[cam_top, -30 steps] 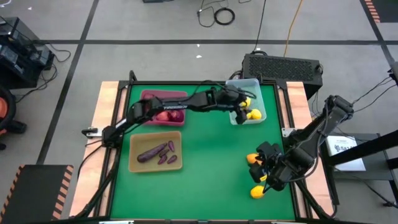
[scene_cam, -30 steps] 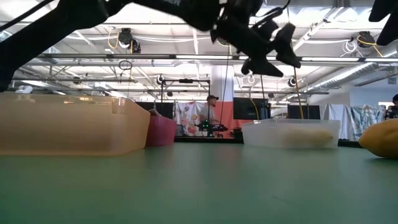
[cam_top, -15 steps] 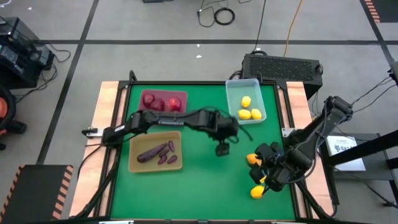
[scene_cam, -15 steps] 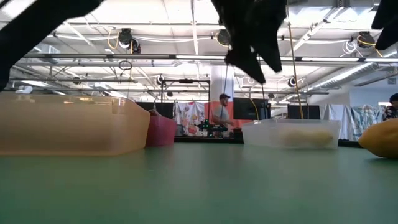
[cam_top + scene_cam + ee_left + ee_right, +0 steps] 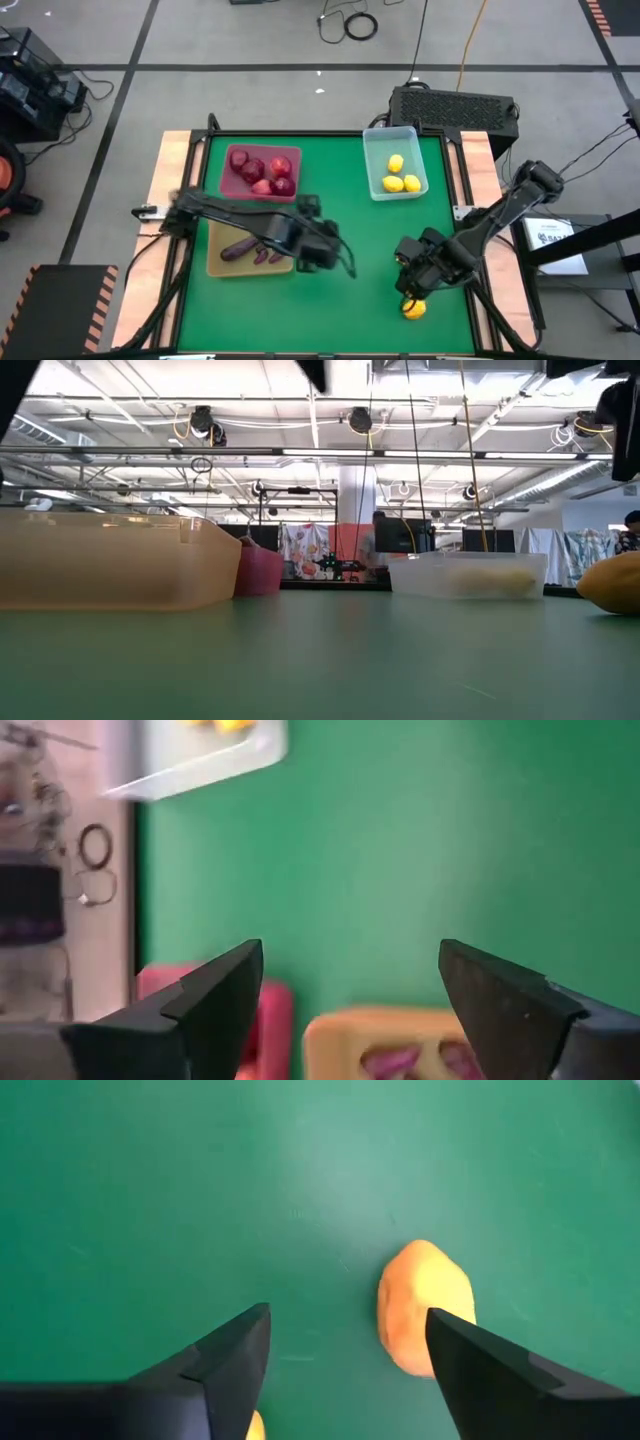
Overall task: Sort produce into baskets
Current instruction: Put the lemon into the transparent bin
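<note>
From above, the left gripper (image 5: 318, 252) is seen at about 7 o'clock from the mat's centre, just off the right edge of the tan tray (image 5: 216, 262), which holds purple eggplant-like pieces (image 5: 250, 246). The right gripper (image 5: 408, 275) hangs at about 4 o'clock, with a yellow lemon (image 5: 413, 309) on the mat just beyond it at 5 o'clock. At 11 o'clock the maroon tray (image 5: 228, 185) carries dark red fruits (image 5: 262, 170); at 1 o'clock the clear bin (image 5: 372, 165) holds three yellow lemons (image 5: 401, 177).

From table height, the tan tray (image 5: 110, 560) is seen at 9 o'clock, the maroon tray (image 5: 258, 572) behind it, the clear bin (image 5: 468, 574) at 3 o'clock, and a lemon (image 5: 612, 584) at the far edge.

In the left wrist view, the left gripper (image 5: 350, 982) is spread wide and holds nothing; green mat lies between its fingers (image 5: 205, 1010), with the tan tray (image 5: 335, 1035), maroon tray (image 5: 268, 1015) and clear bin (image 5: 190, 765) around.

In the right wrist view, the right gripper (image 5: 350, 1335) is likewise wide apart and empty, and an orange-yellow lemon (image 5: 425, 1305) lies on the mat beside one finger (image 5: 495, 1365), not gripped.
</note>
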### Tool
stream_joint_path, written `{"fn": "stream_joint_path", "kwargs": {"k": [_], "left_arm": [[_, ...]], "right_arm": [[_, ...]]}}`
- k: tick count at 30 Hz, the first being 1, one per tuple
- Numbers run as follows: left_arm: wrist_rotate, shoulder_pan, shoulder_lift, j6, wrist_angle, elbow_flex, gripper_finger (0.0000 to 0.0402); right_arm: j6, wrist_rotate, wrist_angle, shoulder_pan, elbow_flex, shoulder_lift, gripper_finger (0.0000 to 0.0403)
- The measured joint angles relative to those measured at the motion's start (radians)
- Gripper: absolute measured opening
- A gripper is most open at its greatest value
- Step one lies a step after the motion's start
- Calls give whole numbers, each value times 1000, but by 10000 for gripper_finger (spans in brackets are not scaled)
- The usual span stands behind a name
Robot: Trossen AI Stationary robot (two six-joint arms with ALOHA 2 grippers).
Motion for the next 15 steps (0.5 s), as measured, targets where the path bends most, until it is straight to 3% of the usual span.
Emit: {"fn": "stream_joint_path", "kwargs": {"k": [3,7,11,15], "left_arm": [[-37,0,-148,-68,-27,-121,310],[-57,32,-388,-233,-2,-372,310],[-46,45,-628,-433,151,-650,310],[-16,25,-799,-571,408,-880,310]], "right_arm": [[-60,-37,-6,-44,0,17,285],[-122,-101,-6,-106,-5,60,320],[-175,-166,7,-149,-52,93,346],[-194,-213,66,-182,-131,100,356]]}}
